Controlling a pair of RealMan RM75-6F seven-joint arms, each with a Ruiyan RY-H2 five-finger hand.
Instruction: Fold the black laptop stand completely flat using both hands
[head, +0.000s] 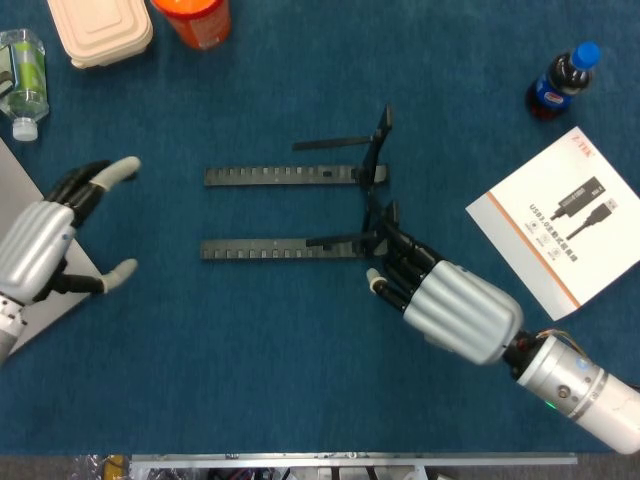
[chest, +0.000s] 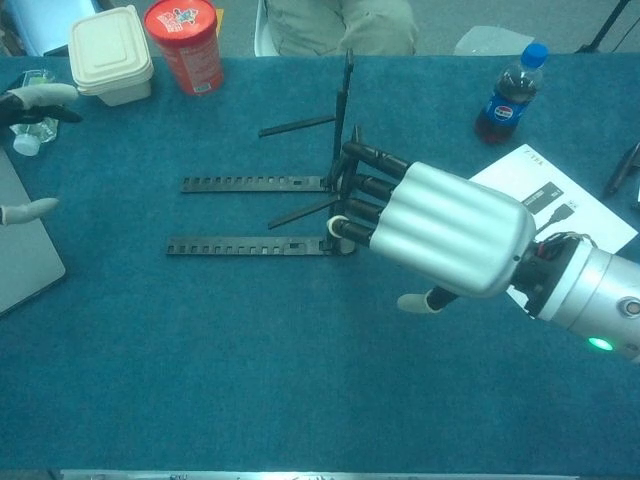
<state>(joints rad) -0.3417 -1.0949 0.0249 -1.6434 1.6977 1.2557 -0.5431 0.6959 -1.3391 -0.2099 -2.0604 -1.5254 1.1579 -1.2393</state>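
While the left hand (head: 45, 250) hovers at the left edge of the blue cloth-covered table (head: 250, 350), its fingers are spread wide and hold nothing; it sits over the corner of a grey laptop (head: 30, 300), and the chest view shows only its pale fingertips (chest: 45, 93). Behind it, at the far left edge, are a clear plastic bottle with a green label (head: 24, 78) lying on its side, a beige lidded food container (head: 98, 30) and a red cup (head: 195, 20). At the table centre lies the black laptop stand (head: 290, 210): two notched rails (head: 275, 248) run parallel, flat on the cloth, joined at their right ends by an upright cross-piece (chest: 345, 120), with thin struts angling off it. The stand is not yet flat. Just right of the near rail's end, the right hand (head: 440, 300) reaches in with dark fingers (chest: 375, 185) extended and close together, their tips at the cross-piece; whether they grip or only touch it cannot be told. Further right lie a white instruction leaflet with an orange edge (head: 565, 215) and a dark cola bottle with a blue cap (head: 560, 82)
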